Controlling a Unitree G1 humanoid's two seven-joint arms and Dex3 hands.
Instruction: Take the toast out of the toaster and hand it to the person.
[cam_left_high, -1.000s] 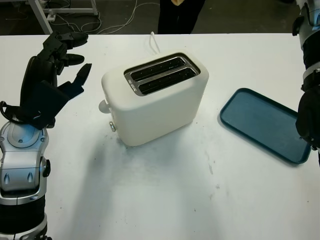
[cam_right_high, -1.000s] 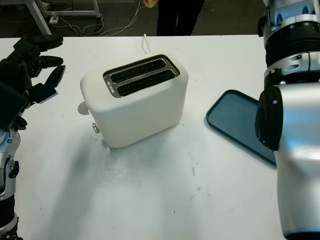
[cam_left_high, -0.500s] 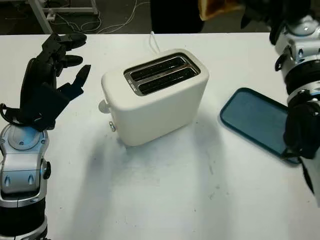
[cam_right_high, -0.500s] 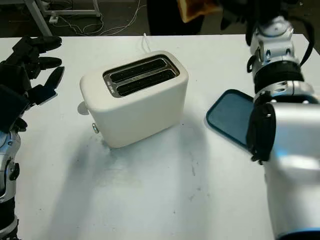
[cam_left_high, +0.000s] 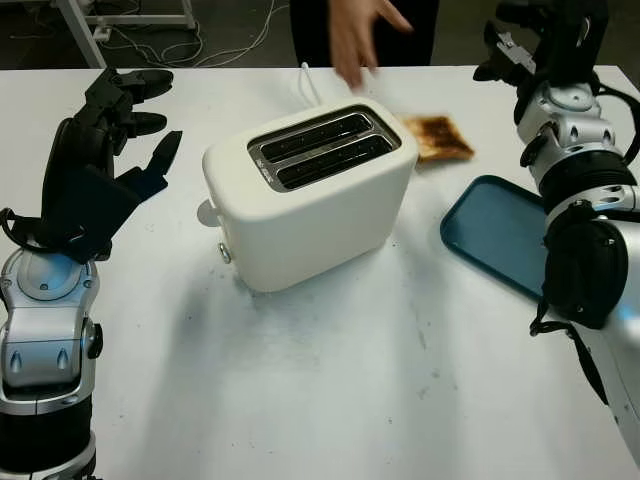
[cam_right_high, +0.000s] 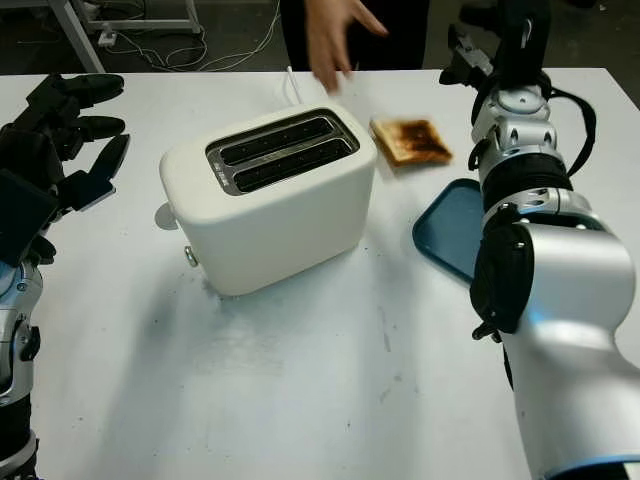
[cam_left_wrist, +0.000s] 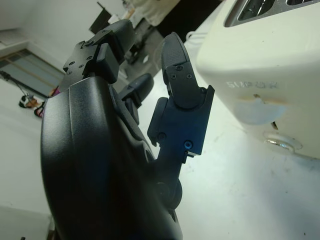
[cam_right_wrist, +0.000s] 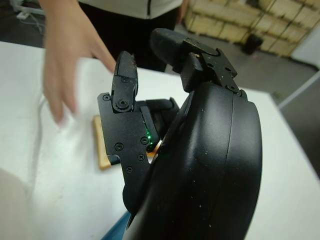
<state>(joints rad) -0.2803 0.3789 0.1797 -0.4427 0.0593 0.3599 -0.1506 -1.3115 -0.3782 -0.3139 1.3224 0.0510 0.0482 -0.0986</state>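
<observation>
A cream toaster (cam_left_high: 310, 195) stands near the middle of the white bench (cam_left_high: 330, 390), turned at an angle, and both of its top slots look dark with nothing standing up out of them. The toast (cam_left_high: 438, 137), browned and darker toward one end, lies flat on the bench just behind the toaster's far right corner, apart from the blue tray (cam_left_high: 500, 235) that sits to the right of the toaster. A person's hand (cam_left_high: 355, 35) reaches down over the far edge of the bench, above the back of the toaster and a little to the left of the toast; it is blurred, so whether it touches anything is hard to tell. The right robot hand (cam_right_high: 500, 40) is raised at the far right of the bench, above and to the right of the toast, open and holding nothing. The left robot hand (cam_left_high: 105, 160) is held up to the left of the toaster, well apart from it, also open and holding nothing. A white cord (cam_left_high: 308, 84) runs from behind the toaster toward the far edge of the bench.
</observation>
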